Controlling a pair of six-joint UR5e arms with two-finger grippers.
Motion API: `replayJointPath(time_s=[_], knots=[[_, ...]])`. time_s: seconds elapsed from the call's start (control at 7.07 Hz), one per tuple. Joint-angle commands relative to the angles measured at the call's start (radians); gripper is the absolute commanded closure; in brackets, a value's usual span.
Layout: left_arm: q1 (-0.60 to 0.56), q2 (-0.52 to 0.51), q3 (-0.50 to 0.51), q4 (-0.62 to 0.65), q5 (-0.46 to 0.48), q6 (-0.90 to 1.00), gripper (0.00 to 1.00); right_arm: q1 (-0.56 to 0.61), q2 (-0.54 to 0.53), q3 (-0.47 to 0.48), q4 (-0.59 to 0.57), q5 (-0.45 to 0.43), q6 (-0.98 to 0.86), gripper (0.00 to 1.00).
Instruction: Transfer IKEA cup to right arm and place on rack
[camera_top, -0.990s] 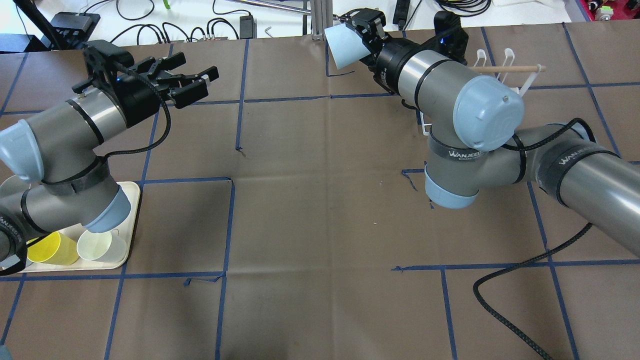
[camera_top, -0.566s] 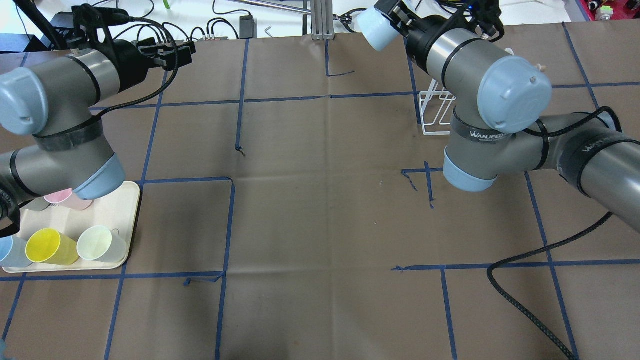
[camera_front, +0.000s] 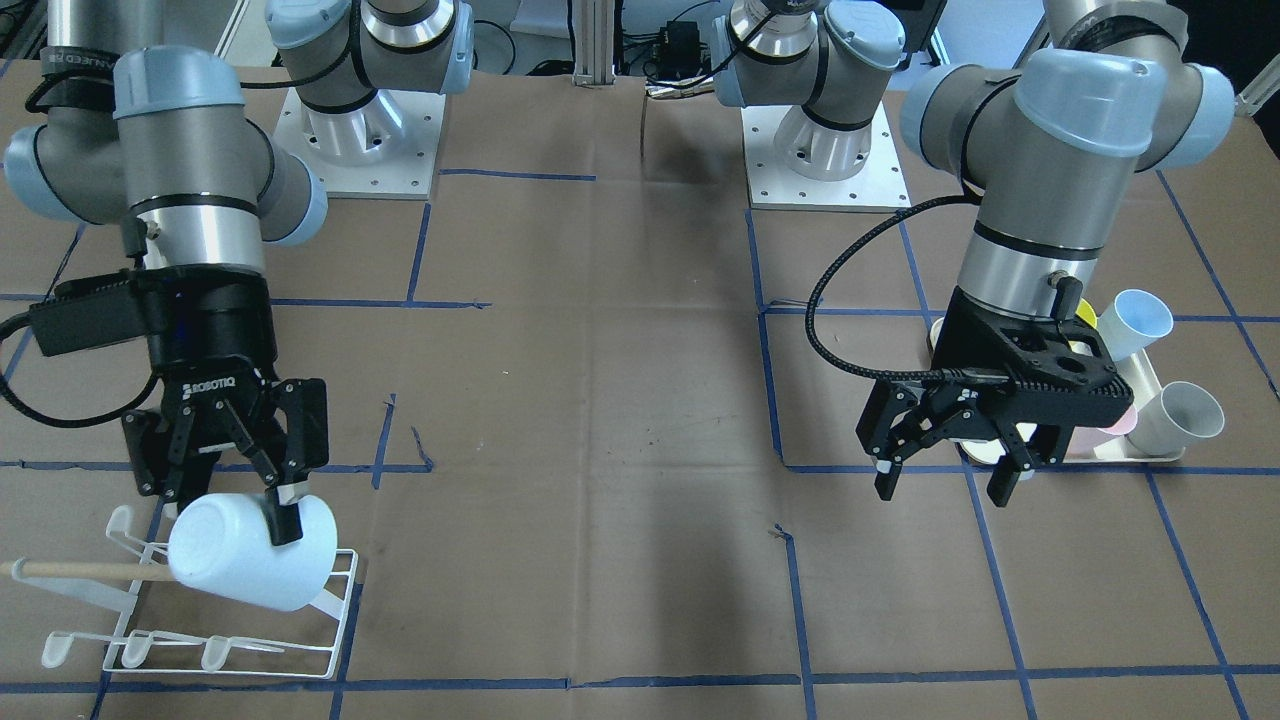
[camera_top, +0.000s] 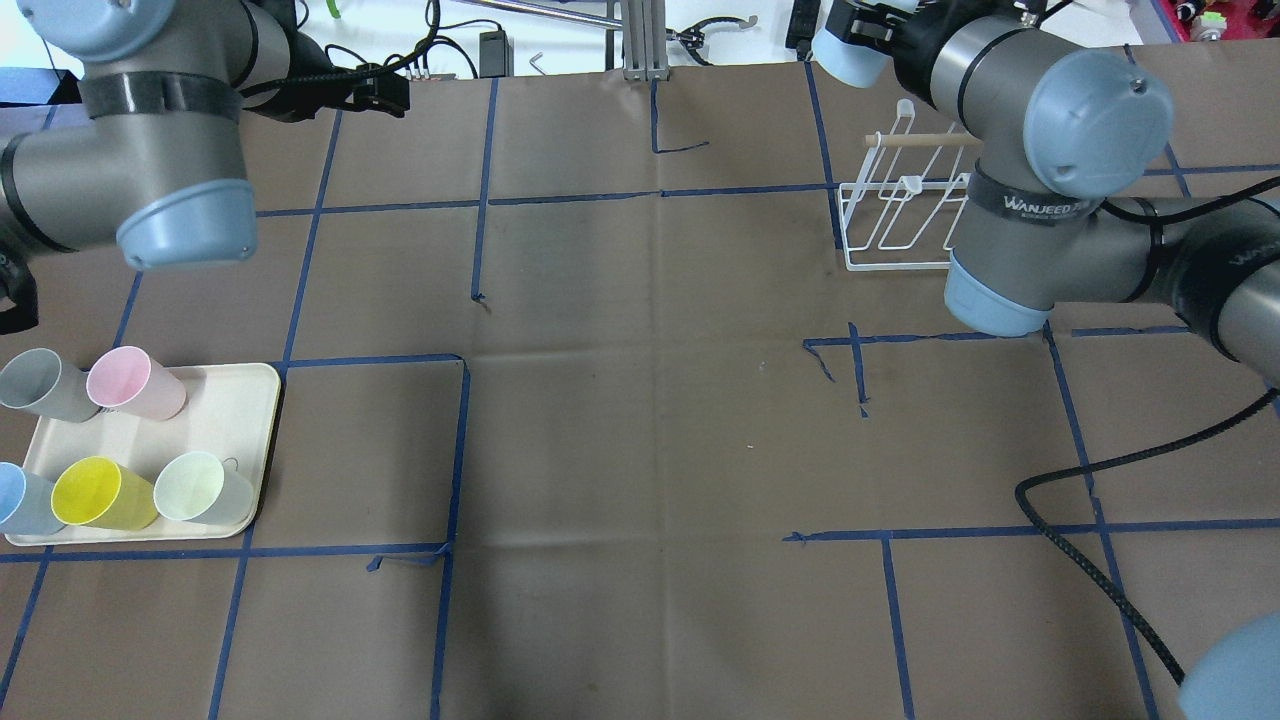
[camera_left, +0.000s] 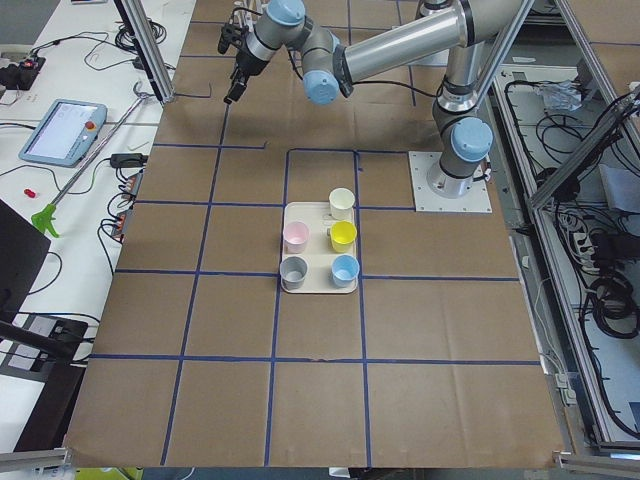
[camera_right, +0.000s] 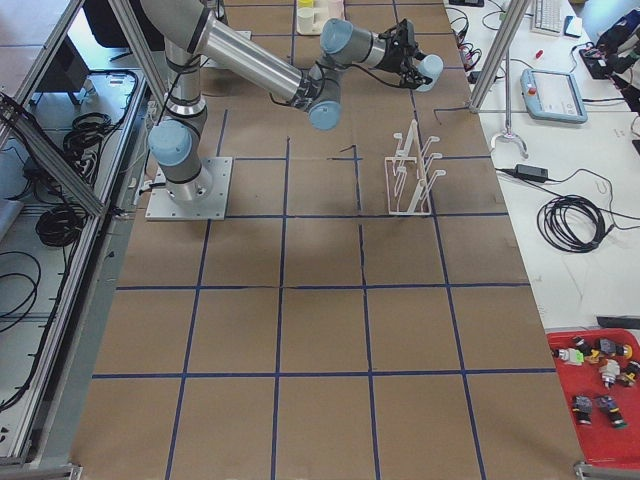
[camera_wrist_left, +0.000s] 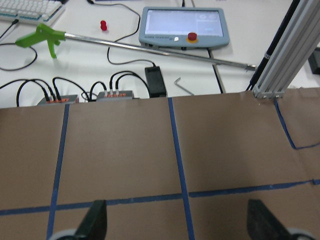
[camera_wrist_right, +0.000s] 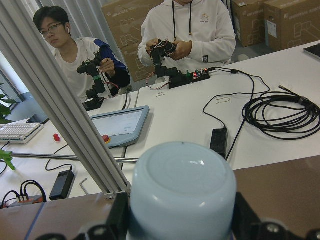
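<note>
Right gripper (camera_front: 230, 515) pinches the pale blue cup (camera_front: 240, 560) near the rack (camera_front: 215, 656), left gripper (camera_front: 943, 492) hangs spread, tray (camera_top: 230, 410) holds five cups (camera_top: 100, 493).

overhead, the right arm (camera_top: 1020, 250) hides part of the rack (camera_top: 893, 228) and the mouth of the cup (camera_top: 845, 50).

Pale blue cup (camera_front: 235, 555), white wire rack (camera_top: 895, 267), tan dowel (camera_top: 925, 141). Brown desk (camera_top: 640, 450) gridded in blue tape (camera_top: 570, 197). Cream tray (camera_top: 235, 420) there: grey cup (camera_top: 35, 383), pink cup (camera_top: 130, 382), yellow cup (camera_top: 95, 492), pale green cup (camera_top: 200, 488), light blue cup (camera_top: 18, 500).
</note>
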Motion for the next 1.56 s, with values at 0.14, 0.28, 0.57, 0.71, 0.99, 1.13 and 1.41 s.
replayJointPath(time_s=[0.14,0.28,0.57,0.71,0.99,1.13,1.41], knots=[[-0.011,0.095,0.125,-0.631,0.019,-0.094,0.01,-0.073,0.146,-0.117,0.001,0.005,-0.143,0.95],[-0.011,0.139,0.125,-0.733,0.013,-0.136,0.01,-0.092,0.169,-0.128,0.001,0.006,-0.182,0.95],[-0.011,0.194,0.096,-0.754,0.018,-0.139,0.01,-0.103,0.189,-0.118,0.002,0.0,-0.239,0.95],[-0.011,0.217,0.09,-0.798,0.024,-0.141,0.01,-0.101,0.188,-0.102,0.002,-0.003,-0.241,0.95],[0.018,0.265,0.043,-0.834,0.047,-0.125,0.01,-0.095,0.18,-0.053,0.001,-0.026,-0.241,0.95],[0.073,0.293,-0.004,-0.832,0.124,-0.093,0.01,-0.094,0.18,-0.035,0.001,-0.029,-0.238,0.95],[0.265,0.34,-0.087,-0.828,0.13,0.11,0.01,-0.084,0.183,-0.022,0.001,-0.031,-0.238,0.95]])
